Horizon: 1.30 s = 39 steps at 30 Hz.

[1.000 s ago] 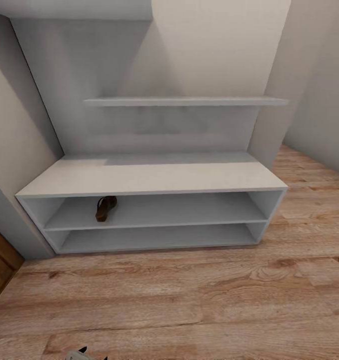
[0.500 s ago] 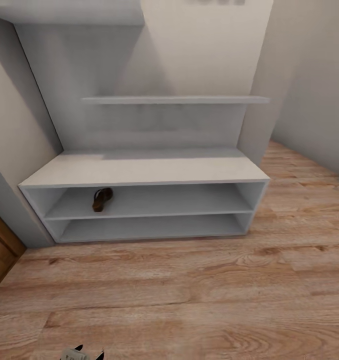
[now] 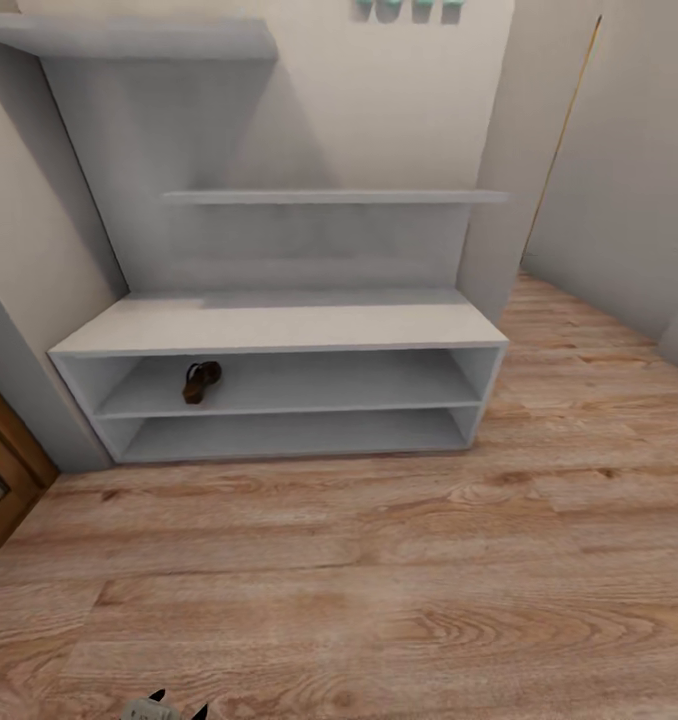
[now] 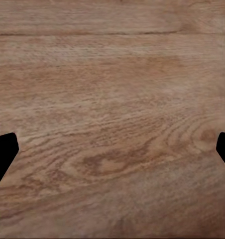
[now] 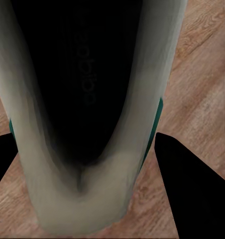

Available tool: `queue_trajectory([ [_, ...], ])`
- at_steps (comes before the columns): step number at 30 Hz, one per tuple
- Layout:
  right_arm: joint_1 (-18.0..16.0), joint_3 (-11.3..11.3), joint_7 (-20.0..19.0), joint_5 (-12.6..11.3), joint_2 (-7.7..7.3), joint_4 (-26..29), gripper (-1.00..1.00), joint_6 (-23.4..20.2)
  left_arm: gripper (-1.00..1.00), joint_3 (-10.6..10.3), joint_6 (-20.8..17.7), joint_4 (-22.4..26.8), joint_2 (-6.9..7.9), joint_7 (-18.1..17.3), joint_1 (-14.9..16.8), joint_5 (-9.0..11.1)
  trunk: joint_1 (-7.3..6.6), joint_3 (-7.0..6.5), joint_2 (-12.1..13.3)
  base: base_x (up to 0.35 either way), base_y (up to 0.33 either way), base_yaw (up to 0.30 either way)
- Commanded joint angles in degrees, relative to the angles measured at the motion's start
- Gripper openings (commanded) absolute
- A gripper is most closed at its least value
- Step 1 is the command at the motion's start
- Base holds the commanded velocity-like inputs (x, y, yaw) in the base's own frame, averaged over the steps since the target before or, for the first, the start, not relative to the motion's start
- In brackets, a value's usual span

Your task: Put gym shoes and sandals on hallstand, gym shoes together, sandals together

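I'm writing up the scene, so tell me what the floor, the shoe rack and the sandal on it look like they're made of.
The floor looks like matte wood planks or laminate: warm brown grain, knots and plank seams. The shoe rack looks like painted or laminated board: flat pale grey, no grain, dull sheen. The sandal on the upper shelf looks like dark reddish-brown leather, but it is too small to be sure.

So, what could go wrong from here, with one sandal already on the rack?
1. The right gripper seems to pinch the gym shoe only at its heel end, so it may slip out while the robot is moving.
2. One sandal lies at the left of the hallstand's upper shelf; placing the gym shoe beside it might take the second sandal's spot.
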<state>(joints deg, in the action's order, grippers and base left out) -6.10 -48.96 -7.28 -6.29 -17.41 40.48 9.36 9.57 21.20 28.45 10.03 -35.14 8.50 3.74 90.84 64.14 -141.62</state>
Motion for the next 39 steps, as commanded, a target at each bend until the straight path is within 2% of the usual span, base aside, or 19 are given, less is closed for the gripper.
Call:
queue_trajectory([
  [1, -0.05, -0.2, -0.54, -0.67, 0.01, 0.04, -1.0, 0.14, 1.0, 0.21, -0.1, -0.04, -0.01, -0.54, 0.04, 0.39, -0.04, 0.04, -0.02, -0.125, -0.014, 0.0],
  [11, -0.05, -0.17, -0.54, -0.74, 0.01, 0.21, -1.0, 0.09, 1.0, 0.27, -0.15, 0.02, 0.08, -0.52, 0.03, 0.39, -0.04, 0.04, -0.02, -0.021, -0.002, 0.0],
  [12, -0.05, 3.34, -1.39, -0.33, 0.01, 0.06, -1.0, 0.05, 1.0, 0.32, -0.11, 0.03, 0.29, -0.99, 0.03, 0.42, -0.04, 0.04, -0.02, 0.0, 0.0, 0.0],
  [14, -0.05, 8.01, -1.82, 0.41, 0.04, -0.08, -1.0, 0.07, 1.0, 0.29, -0.07, 0.03, 0.43, -1.16, 0.02, 0.4, -0.04, 0.04, -0.02, 0.0, 0.0, 0.0],
  [16, -0.05, 10.48, -1.91, 0.66, 0.19, -0.13, -1.0, 0.09, 1.0, 0.29, -0.05, 0.03, 0.59, -1.37, 0.02, 0.43, -0.04, 0.04, -0.02, 0.0, 0.0, 0.0],
  [18, -0.05, 14.89, -1.98, 0.9, 0.82, -0.17, -1.0, 0.12, 1.0, 0.25, -0.03, -0.03, 0.9, -2.53, 0.02, 0.47, -0.04, 0.04, -0.02, 0.0, 0.0, 0.0],
  [19, -0.05, 15.82, -1.99, 0.92, 1.05, -0.15, -1.0, 0.1, 1.0, 0.26, -0.03, -0.03, 0.94, -3.01, 0.02, 0.45, -0.04, 0.04, -0.02, 0.0, 0.0, 0.0],
  [20, -0.05, 18.61, -2.02, 0.99, 2.1, 0.03, -1.0, 0.07, 1.0, 0.29, -0.05, -0.05, 1.09, -5.22, 0.02, 0.39, -0.04, 0.04, -0.02, 0.0, 0.0, 0.0],
  [23, -0.05, 20.02, -2.03, 1.06, 2.83, 0.09, -1.0, 0.05, 1.0, 0.31, -0.08, -0.09, 1.42, -6.6, -0.02, 0.32, -0.04, 0.04, -0.02, 0.0, 0.0, 0.0],
  [26, -0.05, 20.85, -2.03, 1.21, 3.27, -0.04, -1.0, -0.05, 1.0, 0.32, -0.05, -0.34, 2.64, -7.25, -0.41, 0.33, -0.04, 0.04, -0.02, 0.0, 0.0, 0.0],
  [27, -0.05, 23.73, -2.03, 1.54, 3.47, -0.03, -1.0, -0.1, 1.0, 0.57, -0.03, -0.8, 4.16, -7.49, -1.38, 0.57, -0.04, 0.04, -0.02, 0.0, 0.0, 0.0],
  [28, -0.05, 24.82, -2.03, 1.57, 3.52, 0.0, -1.0, -0.14, 1.0, 0.71, -0.01, -0.84, 4.41, -7.54, -1.53, 0.69, -0.04, 0.04, -0.02, 0.0, 0.0, 0.0],
  [29, -0.05, 27.45, -1.99, 1.62, 3.66, 0.09, -1.0, -0.23, 1.0, 1.05, 0.02, -0.91, 4.78, -7.63, -1.74, 1.0, -0.04, 0.04, -0.02, 0.0, 0.0, 0.0],
  [30, -0.07, 28.9, -1.94, 1.62, 3.76, 0.15, -1.0, -0.28, 1.0, 1.22, 0.03, -0.93, 4.91, -7.67, -1.83, 1.14, -0.04, 0.04, -0.02, 0.0, 0.0, 0.0],
  [31, -0.1, 31.94, -1.8, 1.63, 4.0, 0.27, -1.0, -0.35, 1.0, 1.52, 0.05, -0.97, 5.12, -7.73, -1.95, 1.35, -0.04, 0.04, -0.02, 0.0, 0.0, 0.0],
  [32, -0.11, 33.41, -1.74, 1.63, 4.17, 0.31, -1.0, -0.4, 1.0, 1.62, 0.05, -0.98, 5.18, -7.75, -2.0, 1.42, -0.04, 0.04, -0.02, 0.0, 0.0, 0.0],
  [34, -0.12, 38.2, -1.47, 1.64, 5.43, 0.51, -1.0, -1.22, 1.0, 1.86, 0.06, -1.04, 5.33, -7.8, -2.1, 1.59, -0.04, 0.04, -0.02, 0.0, 0.0, 0.0],
  [35, -0.25, 39.72, -1.08, 1.69, 6.57, 0.78, -1.0, -2.53, 1.0, 1.92, 0.07, -1.07, 5.37, -7.81, -2.13, 1.63, -0.04, 0.04, -0.02, 0.0, 0.0, 0.0],
  [39, -1.35, 41.6, 1.78, 1.84, 10.84, 2.99, -1.0, -9.01, 1.0, 2.07, 0.07, -1.06, 5.46, -7.83, -2.16, 1.69, -0.04, 0.04, -0.02, 0.0, 0.0, 0.0],
])
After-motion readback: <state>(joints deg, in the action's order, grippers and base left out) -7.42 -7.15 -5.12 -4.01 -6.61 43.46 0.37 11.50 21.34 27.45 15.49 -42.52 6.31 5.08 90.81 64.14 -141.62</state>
